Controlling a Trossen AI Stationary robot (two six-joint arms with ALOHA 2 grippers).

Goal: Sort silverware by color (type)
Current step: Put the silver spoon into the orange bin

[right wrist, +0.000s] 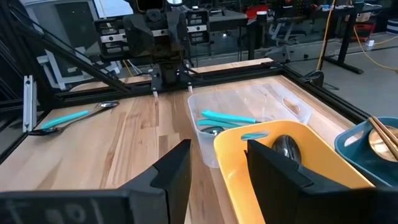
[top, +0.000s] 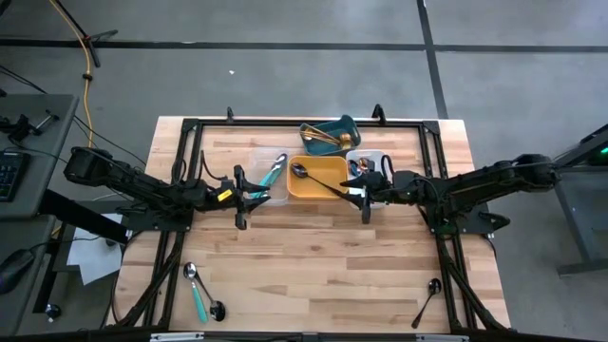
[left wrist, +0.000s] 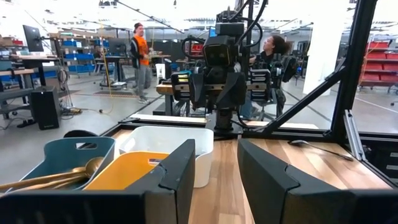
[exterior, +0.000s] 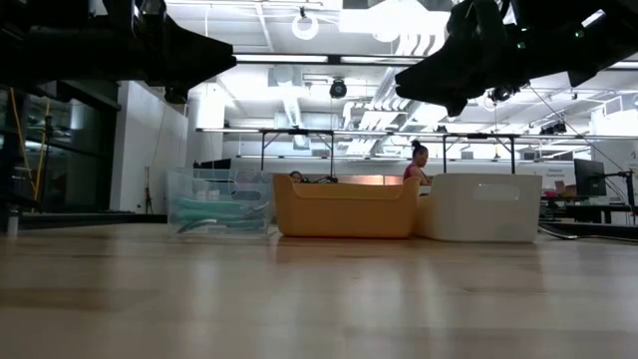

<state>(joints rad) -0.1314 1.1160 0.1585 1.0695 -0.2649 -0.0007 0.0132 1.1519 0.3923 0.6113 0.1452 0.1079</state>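
Two dark end effectors hang above the pale wooden surface (top: pixel 313 247), facing each other across the trays: the left end effector (top: pixel 264 198) by the clear plastic tray (top: pixel 258 166), the right end effector (top: pixel 353 197) by the yellow rectangular tray (top: pixel 318 185). Both stand part open and hold nothing. A teal-handled spoon (top: pixel 274 171) lies over the clear tray, a black spoon (top: pixel 313 180) in the yellow one, gold utensils (top: pixel 321 140) in the teal tray (top: pixel 347 128). Another teal-handled spoon (top: pixel 197 293) and a black spoon (top: pixel 426 302) lie loose at the near edge.
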